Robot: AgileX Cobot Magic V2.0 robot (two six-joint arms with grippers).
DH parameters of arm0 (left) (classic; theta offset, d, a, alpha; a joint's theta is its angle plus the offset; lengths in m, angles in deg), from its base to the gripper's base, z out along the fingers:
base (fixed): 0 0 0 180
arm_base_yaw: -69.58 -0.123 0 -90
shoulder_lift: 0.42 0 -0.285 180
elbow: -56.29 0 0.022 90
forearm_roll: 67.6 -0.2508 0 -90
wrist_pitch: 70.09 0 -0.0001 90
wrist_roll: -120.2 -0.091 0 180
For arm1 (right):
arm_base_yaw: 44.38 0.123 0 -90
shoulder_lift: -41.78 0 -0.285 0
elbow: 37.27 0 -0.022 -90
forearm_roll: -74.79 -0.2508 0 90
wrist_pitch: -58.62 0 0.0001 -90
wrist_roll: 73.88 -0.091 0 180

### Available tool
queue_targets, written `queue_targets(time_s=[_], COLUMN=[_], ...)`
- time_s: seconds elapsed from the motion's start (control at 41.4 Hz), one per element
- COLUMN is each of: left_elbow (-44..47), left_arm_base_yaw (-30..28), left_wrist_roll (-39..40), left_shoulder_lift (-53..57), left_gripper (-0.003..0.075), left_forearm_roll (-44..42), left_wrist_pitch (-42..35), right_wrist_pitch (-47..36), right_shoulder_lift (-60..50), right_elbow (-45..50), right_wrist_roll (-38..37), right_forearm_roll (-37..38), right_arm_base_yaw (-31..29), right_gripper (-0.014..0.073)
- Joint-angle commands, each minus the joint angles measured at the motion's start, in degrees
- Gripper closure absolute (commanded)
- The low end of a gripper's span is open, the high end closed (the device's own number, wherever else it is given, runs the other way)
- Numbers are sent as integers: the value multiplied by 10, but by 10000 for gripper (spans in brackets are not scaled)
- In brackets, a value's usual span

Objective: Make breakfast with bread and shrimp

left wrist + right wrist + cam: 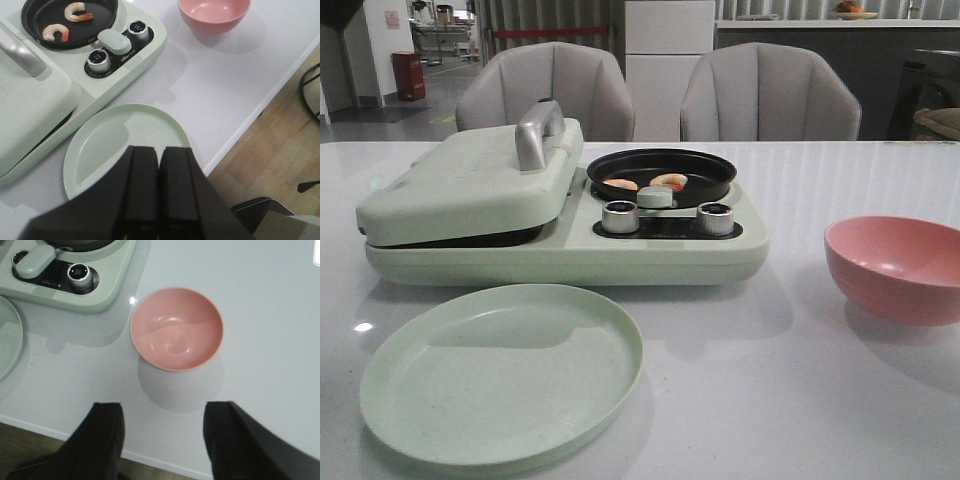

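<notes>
Lying in the black pan (pixel 662 172), two shrimp (pixel 668 181) sit side by side. The left pincer (pixel 159 187) is pressed together above the green plate (pixel 100 145); the right pincer (pixel 162 440) gapes apart near the pink bowl (pixel 176 327).

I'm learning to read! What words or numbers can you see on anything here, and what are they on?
None can be read.
Tiny print beside the knobs on the cooker's black control panel: too small and blurred.
Marks on top of the knobs: too blurred.
Green plate and pink bowl: plain, no writing.
</notes>
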Motion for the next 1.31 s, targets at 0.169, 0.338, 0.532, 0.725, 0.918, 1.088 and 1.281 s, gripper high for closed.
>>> queue_targets(time_s=[0.169,0.338,0.532,0.725,0.918,1.088,1.281], left_elbow=[-16,-16,-16,-16,-16,-16,-16], left_arm_base_yaw=[-1,-1,-1,-1,-1,-1,-1], left_wrist_roll=[6,6,6,6,6,6,6], left_shoulder_lift=[3,3,3,3,3,3,3], left_gripper=[617,617,617,617,617,617,617], left_forearm_roll=[4,4,4,4,7,7,7], left_wrist_pitch=[-41,-45,-45,-45,-45,-45,-45], right_wrist_pitch=[51,54,58,67,69,70,70], right_shoulder_lift=[-160,-224,-248,-248,-248,-248,-248], right_elbow=[43,62,76,77,77,77,77], right_wrist_roll=[-69,-69,-69,-69,-69,-69,-69], right_forearm_roll=[65,49,39,39,39,39,39], right_arm_base_yaw=[0,0,0,0,0,0,0], right_gripper=[121,121,121,135,340,496,558])
